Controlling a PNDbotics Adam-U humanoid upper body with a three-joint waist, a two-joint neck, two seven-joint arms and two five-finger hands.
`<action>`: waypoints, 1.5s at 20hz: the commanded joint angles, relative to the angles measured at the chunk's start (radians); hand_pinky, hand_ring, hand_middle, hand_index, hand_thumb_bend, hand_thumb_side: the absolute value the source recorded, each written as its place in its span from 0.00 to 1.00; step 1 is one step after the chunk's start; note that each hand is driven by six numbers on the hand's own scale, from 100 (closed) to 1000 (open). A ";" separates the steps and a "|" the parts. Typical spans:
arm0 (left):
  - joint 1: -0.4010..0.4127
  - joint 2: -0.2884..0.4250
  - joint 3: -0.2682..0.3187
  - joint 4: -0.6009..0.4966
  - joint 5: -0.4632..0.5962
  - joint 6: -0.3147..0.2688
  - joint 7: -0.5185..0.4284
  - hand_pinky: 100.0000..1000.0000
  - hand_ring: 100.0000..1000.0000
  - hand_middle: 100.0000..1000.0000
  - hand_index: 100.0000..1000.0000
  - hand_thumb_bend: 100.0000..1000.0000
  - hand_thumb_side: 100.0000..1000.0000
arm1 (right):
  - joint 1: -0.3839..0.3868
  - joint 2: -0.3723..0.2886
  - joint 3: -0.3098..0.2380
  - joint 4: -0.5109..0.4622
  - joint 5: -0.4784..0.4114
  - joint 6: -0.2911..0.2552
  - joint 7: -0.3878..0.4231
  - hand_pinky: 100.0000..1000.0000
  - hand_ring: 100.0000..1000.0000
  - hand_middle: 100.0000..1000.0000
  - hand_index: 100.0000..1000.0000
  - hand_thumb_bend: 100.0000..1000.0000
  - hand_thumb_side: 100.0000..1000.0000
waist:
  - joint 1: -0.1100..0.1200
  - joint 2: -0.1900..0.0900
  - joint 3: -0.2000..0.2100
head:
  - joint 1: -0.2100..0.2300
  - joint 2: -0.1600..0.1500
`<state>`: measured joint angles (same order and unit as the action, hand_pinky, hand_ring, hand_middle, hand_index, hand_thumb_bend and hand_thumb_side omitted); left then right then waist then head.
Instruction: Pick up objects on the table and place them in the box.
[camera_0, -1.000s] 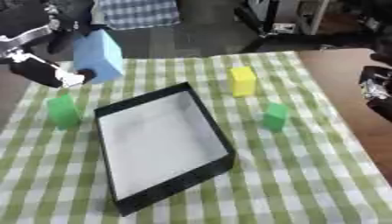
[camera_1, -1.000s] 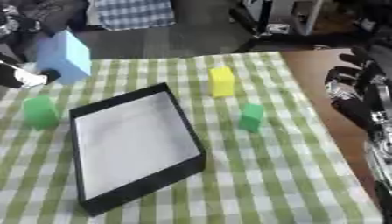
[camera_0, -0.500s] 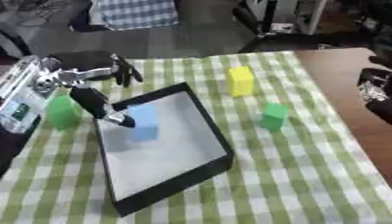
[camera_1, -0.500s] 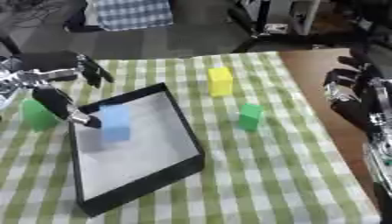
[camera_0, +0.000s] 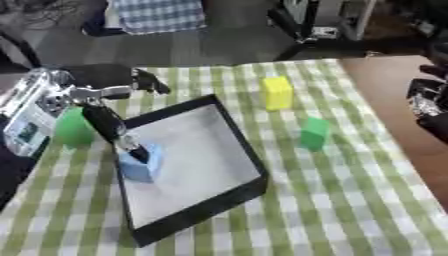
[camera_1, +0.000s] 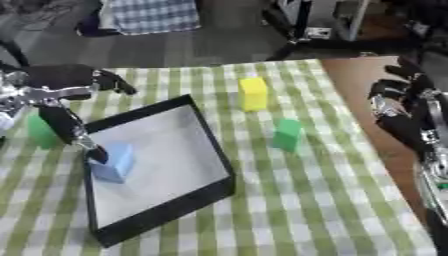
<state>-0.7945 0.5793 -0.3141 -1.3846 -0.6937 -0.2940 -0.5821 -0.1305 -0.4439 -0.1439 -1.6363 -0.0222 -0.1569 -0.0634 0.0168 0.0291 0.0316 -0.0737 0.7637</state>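
Left hand (camera_0: 87, 97) over box (camera_0: 241, 150), fingers (camera_0: 109, 125) spread, touching blue block (camera_0: 144, 162)

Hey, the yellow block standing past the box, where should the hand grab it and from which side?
Probably by its upper half, coming down from above with thumb and fingers across two opposite side faces. The yellow block stands upright and apart from the box and the green block, so its sides look open to the right hand.

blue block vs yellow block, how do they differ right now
The blue block lies inside the box, near its left wall; the yellow block stands on the checked tablecloth beyond the box's far right corner. The left robot hand reaches down to the blue block; nothing is near the yellow block. Both are plain, blocky solids.
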 joint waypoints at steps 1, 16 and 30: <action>-0.009 0.089 0.082 0.011 -0.035 0.048 0.039 0.78 0.77 0.77 0.92 0.92 0.68 | -0.006 -0.020 -0.007 -0.008 -0.003 -0.002 0.000 0.78 0.79 0.82 0.96 0.03 0.23 | -0.008 -0.027 0.001 | -0.005 0.006; -0.021 -0.020 0.220 0.418 -0.287 0.243 -0.021 0.75 0.74 0.73 0.90 0.81 0.58 | -0.003 -0.012 -0.005 -0.008 -0.009 -0.003 0.003 0.78 0.79 0.82 0.96 0.03 0.23 | -0.017 -0.024 -0.004 | -0.003 0.006; -0.072 -0.080 0.316 0.716 -0.486 0.240 0.196 0.71 0.69 0.68 0.86 0.65 0.51 | -0.004 -0.004 -0.003 -0.005 -0.016 -0.006 0.008 0.78 0.79 0.82 0.96 0.02 0.23 | -0.022 -0.017 -0.018 | 0.004 0.006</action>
<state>-0.8375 0.4847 -0.0147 -0.6718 -1.1658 -0.0577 -0.4084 -0.1231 -0.4336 -0.1412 -1.6333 -0.0323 -0.1622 -0.0575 0.0095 0.0263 0.0139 -0.0719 0.7678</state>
